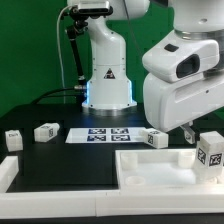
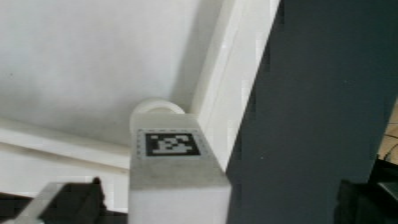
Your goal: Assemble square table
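Exterior view, from its left: first leg (image 1: pixel 12 139) and second leg (image 1: pixel 46 131) on worktop (image 1: pixel 60 150), well apart from end effector. Marker board (image 1: pixel 108 135) nearer. Third leg (image 1: pixel 152 139) and fourth leg (image 1: pixel 210 150) flank arm's lower end. Square panel (image 1: pixel 150 165) lies in front of third leg; fourth leg stands in panel's corner. Wrist view: end effector (image 2: pixel 222 205) spread wide, gripping nothing. Tagged leg (image 2: pixel 175 160) sits between fingers (image 2: pixel 63 200), untouched, by square panel's edge.

Bright, even lighting; the wrist view is softly blurred.
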Motion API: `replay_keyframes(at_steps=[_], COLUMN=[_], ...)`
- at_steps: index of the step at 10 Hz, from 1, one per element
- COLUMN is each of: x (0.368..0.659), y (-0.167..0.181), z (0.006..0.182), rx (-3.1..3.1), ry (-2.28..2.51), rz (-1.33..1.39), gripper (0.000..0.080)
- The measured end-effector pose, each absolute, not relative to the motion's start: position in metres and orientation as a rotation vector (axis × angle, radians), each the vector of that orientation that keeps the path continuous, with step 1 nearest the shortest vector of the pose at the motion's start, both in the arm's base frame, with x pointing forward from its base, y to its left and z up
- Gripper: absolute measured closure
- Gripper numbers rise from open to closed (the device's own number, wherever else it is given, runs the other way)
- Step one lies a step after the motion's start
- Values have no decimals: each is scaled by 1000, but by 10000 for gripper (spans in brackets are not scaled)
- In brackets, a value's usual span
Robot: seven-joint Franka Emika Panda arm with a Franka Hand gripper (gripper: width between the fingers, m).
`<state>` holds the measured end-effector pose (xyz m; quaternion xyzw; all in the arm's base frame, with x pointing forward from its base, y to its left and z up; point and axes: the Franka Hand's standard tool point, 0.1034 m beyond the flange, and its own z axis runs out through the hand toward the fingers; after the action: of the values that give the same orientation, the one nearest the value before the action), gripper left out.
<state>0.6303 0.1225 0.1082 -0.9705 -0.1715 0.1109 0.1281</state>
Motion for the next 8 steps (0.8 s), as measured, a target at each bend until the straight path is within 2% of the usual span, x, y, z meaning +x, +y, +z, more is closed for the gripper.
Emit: replay_keyframes(at_steps=[2,4,8], x=[635,637,630], y=[121,135,124], z=[104,99,81], rx=[-2859,-2901,-2894], ry=[-426,-345,-409], rz=[291,174,133], gripper=[151,151,151])
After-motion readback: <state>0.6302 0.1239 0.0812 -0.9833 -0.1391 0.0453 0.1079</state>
